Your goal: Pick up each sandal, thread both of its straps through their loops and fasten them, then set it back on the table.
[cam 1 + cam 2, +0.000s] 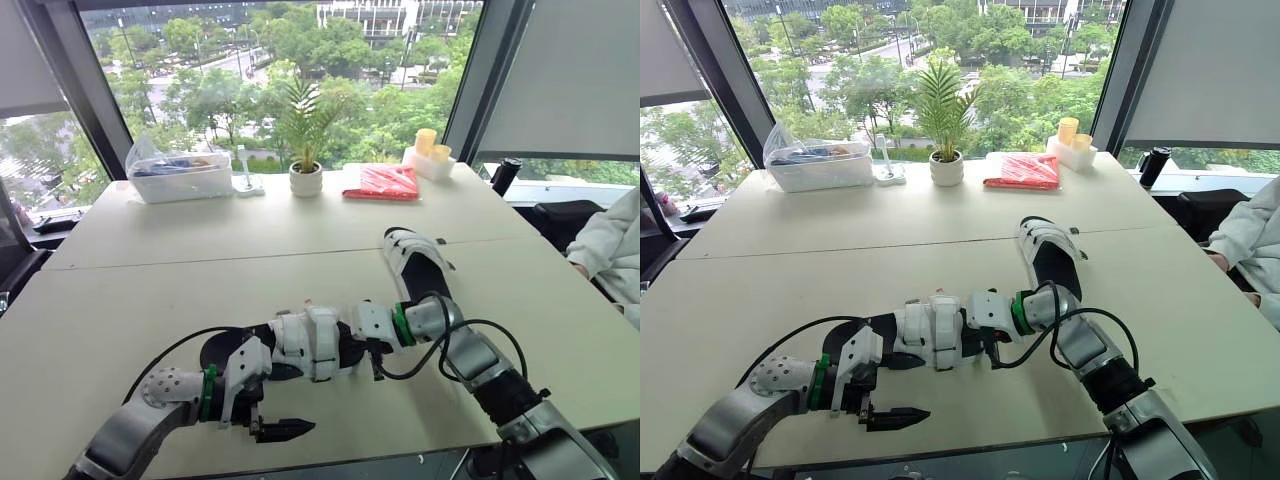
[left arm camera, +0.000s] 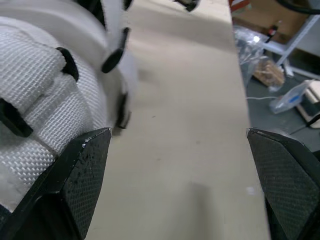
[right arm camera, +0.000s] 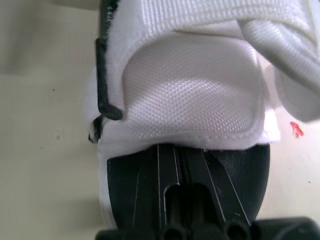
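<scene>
The near sandal (image 1: 312, 345) lay on the table (image 1: 150, 290) between my left gripper (image 1: 290, 428), wide apart and empty, and my right gripper (image 1: 376, 358), pinched together at its end, so I guessed its straps were almost done and the far sandal (image 1: 415, 262) was next.

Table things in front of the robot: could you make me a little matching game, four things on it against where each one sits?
Things:
1. potted plant
2. red packet
3. clear plastic container
4. near sandal

Places:
A. far edge of the table, to the robot's left of the plant
B. near side, closest to the robot
C. far edge, about the middle
D. far edge, just to the robot's right of the plant

Pairs: 1-C, 2-D, 3-A, 4-B.
</scene>
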Robot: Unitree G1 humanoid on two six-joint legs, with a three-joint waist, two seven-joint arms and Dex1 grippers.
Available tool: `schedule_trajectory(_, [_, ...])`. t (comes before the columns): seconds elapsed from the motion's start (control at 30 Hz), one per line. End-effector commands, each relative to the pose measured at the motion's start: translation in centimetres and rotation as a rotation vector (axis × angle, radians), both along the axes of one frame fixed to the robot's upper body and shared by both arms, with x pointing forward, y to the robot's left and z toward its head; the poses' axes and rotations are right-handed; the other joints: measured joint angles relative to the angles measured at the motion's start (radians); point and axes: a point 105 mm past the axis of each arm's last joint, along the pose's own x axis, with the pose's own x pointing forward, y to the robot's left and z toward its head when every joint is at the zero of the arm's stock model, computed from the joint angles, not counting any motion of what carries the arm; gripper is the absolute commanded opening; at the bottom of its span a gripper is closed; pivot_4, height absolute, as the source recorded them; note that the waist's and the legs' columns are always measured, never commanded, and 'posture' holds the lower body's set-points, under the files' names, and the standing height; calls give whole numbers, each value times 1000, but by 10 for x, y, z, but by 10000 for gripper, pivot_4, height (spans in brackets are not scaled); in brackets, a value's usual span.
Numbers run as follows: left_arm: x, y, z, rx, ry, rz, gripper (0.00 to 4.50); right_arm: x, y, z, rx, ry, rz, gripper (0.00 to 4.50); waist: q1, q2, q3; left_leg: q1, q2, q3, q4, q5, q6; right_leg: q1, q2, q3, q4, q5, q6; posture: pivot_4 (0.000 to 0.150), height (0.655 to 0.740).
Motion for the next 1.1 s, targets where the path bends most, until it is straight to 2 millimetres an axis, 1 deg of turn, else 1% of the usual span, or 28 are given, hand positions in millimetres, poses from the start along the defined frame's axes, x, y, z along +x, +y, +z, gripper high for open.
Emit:
schedule_trajectory(0.03, [17,10,0,28,-48,83,44837,-19,11,-16,-25,64,62,0,0,0,0,0,0,0,0,0,0,0,0,0,0,0,0,1500,7400])
schedule_trajectory(0.1, [17,8,-1,13,-38,83,44837,-20,11,-16,-20,64,55,0,0,0,0,-1,0,0,0,0,0,-1,0,0,0,0,0,1500,7400])
schedule_trajectory(0.23, [12,-5,6,-112,33,66,44837,-21,11,-17,-18,64,48,0,2,0,0,-1,0,0,0,0,0,-1,0,0,0,0,0,1500,7400])
schedule_trajectory(0.37, [7,-9,7,-145,70,40,44837,-20,11,-17,-19,60,43,0,5,0,1,-1,0,0,1,0,0,0,0,0,0,0,0,1500,7400])
schedule_trajectory(0.53, [-1,-9,8,-156,114,-11,44837,-19,9,-17,-25,56,37,0,3,0,1,-1,0,0,1,0,0,-1,0,-1,0,0,0,1500,7400])
schedule_trajectory(0.73, [-6,-8,10,-164,152,-52,44837,-17,8,-17,-29,51,34,0,-3,0,1,-3,0,0,-1,0,0,-3,0,-1,-1,0,1,1500,7400])
schedule_trajectory(0.9, [-1,-9,10,-160,130,-37,44837,-15,7,-17,-33,47,34,0,-3,0,1,-3,0,0,-1,0,0,-3,0,-1,-1,0,1,1500,7400])
schedule_trajectory(1.1, [-4,-17,6,-150,142,-87,44837,-14,8,-16,-34,43,36,0,-4,0,1,-3,0,0,-1,0,0,-3,0,-1,-1,0,1,1500,7400])
